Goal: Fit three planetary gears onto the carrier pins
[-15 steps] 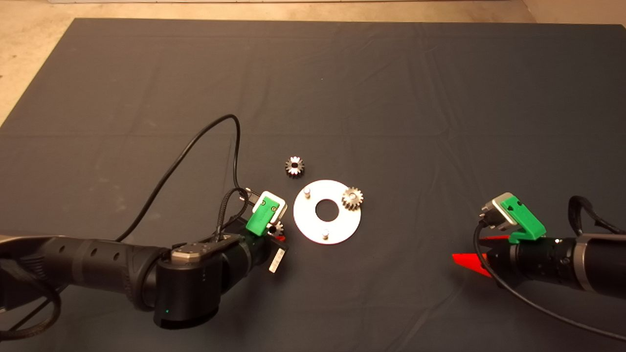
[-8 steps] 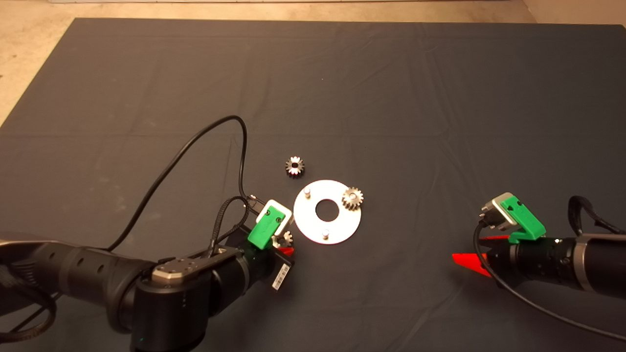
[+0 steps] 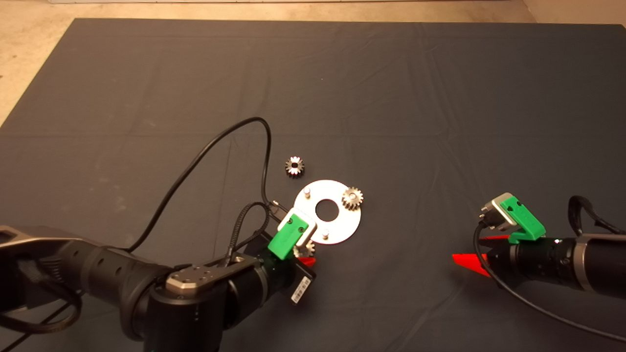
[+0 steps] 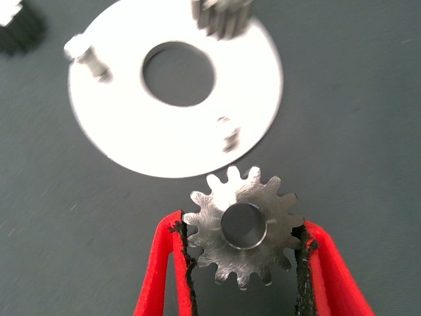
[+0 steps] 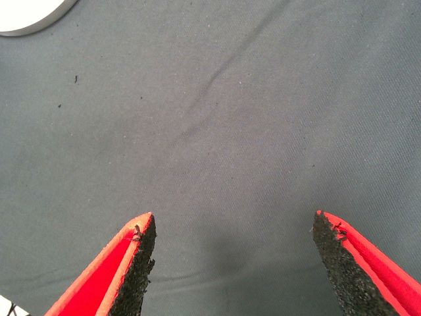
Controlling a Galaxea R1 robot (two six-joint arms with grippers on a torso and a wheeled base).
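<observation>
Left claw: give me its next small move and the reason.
Probably ease the left claw forward until the held gear has its bore over the nearest bare pin, then lower. The claw is shut on the gear's teeth, and the gear sits just short of the disc rim, not yet above that pin. One gear is already on the disc; another lies on the mat.

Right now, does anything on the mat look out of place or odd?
Nothing damaged or spilled. One gear lies loose on the mat beside the disc, off its pin. Another gear sits on a pin; the left gripper holds the third gear near the disc's edge.
</observation>
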